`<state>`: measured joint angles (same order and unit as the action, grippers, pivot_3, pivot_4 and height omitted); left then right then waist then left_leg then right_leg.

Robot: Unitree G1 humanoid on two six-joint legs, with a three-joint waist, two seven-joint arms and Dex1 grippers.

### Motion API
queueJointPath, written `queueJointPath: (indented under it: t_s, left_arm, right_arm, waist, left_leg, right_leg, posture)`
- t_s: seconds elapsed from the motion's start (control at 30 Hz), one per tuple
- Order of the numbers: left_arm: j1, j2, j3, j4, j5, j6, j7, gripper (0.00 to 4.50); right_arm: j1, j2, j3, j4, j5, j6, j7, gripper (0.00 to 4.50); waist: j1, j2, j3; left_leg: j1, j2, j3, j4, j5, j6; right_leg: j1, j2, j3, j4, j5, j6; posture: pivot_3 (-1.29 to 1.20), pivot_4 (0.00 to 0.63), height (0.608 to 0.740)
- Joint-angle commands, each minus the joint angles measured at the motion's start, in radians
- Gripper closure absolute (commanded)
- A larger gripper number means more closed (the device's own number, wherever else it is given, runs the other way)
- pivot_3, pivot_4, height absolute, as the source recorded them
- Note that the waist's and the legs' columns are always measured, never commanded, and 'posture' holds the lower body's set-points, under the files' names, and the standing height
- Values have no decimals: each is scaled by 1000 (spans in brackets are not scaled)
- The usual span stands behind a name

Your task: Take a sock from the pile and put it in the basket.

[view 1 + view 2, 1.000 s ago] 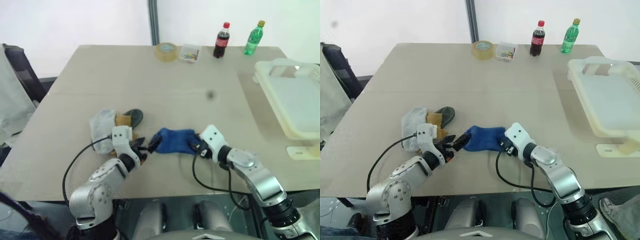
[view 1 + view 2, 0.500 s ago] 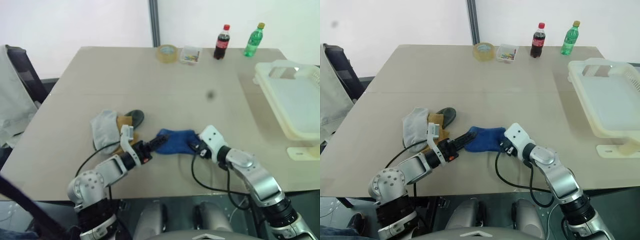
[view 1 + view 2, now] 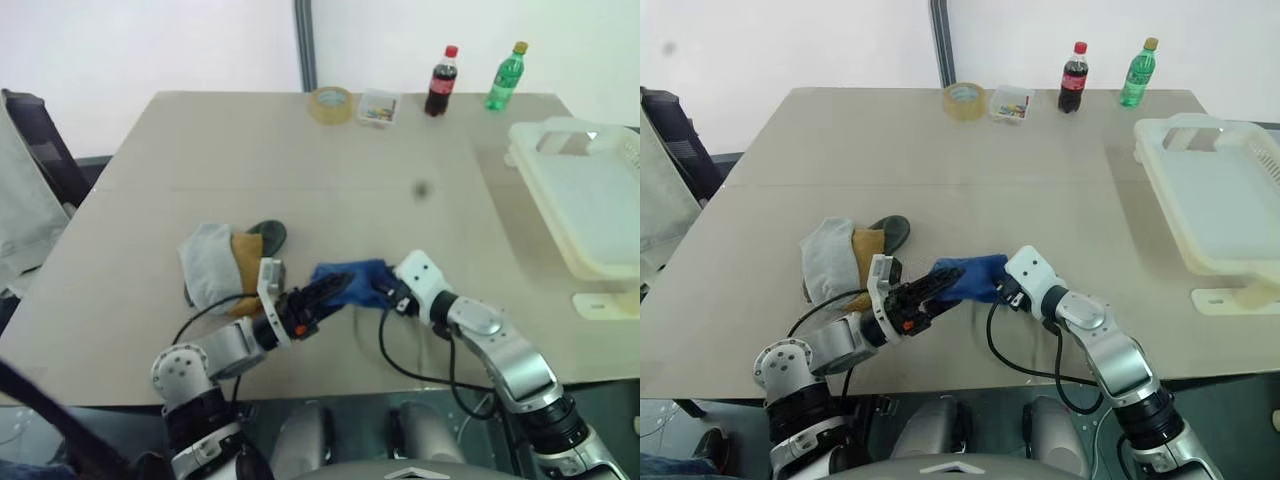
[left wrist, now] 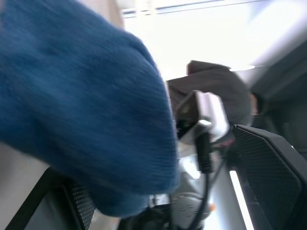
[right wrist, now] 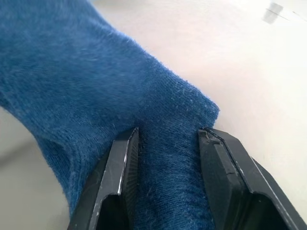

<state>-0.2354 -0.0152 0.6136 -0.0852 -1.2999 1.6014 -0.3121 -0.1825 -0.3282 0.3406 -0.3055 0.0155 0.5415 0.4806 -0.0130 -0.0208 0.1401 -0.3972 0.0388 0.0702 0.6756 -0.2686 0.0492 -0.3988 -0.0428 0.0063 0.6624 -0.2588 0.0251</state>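
A blue sock (image 3: pixel 350 280) lies on the table near the front edge, apart from the pile (image 3: pixel 215 262) of grey-white, mustard and dark green socks to its left. My right gripper (image 5: pixel 168 143) is shut on the blue sock's right end, and the cloth is pinched between its fingers (image 5: pixel 117 167). My left gripper (image 3: pixel 328 291) is open at the sock's left end. Its wide-spread fingers (image 4: pixel 273 172) stand on either side of the sock (image 4: pixel 81 105). The cream basket (image 3: pixel 548 215) sits at the table's right edge.
At the table's far edge stand a tape roll (image 3: pixel 332 103), a small clear box (image 3: pixel 379 107), a cola bottle (image 3: pixel 441 82) and a green bottle (image 3: pixel 507 76). A cream flat piece (image 3: pixel 605 304) lies in front of the basket. A chair stands off the table's left side.
My left arm has rolled and swung right, bringing its open fingers around the blue sock's left end. The right gripper has kept still, holding the sock.
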Motion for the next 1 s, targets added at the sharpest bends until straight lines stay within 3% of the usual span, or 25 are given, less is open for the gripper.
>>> queueJointPath:
  t_s: [0.03, 0.37, 1.0]
  left_arm:
    - [-3, -10, -14, 14, -113, -42, 79, 148]
    - [14, 59, -60, 3, -198, -277, 195, 148]
    - [151, 263, -205, 4, -292, -389, 214, 148]
  right_arm:
    - [8, 1, 8, 23, -11, 18, -3, 2512]
    - [16, -7, 3, 14, -12, 25, 1, 2512]
    - [18, -10, 10, 23, -27, -2, 7, 2512]
  waist:
    - [0, -1, 1]
    - [0, -1, 1]
    - [-1, 0, 2]
  left_leg:
    - [0, 0, 0, 0, 0, 0]
    - [-1, 0, 0, -5, -2, -5]
    - [-2, 0, 1, -9, -2, -6]
  right_leg:
    - [0, 0, 0, 0, 0, 0]
    - [-3, -2, 0, -1, -1, -2]
    - [-7, -3, 0, -2, -2, -5]
  posture:
    - [0, 150, 735]
    - [0, 150, 735]
    - [0, 150, 735]
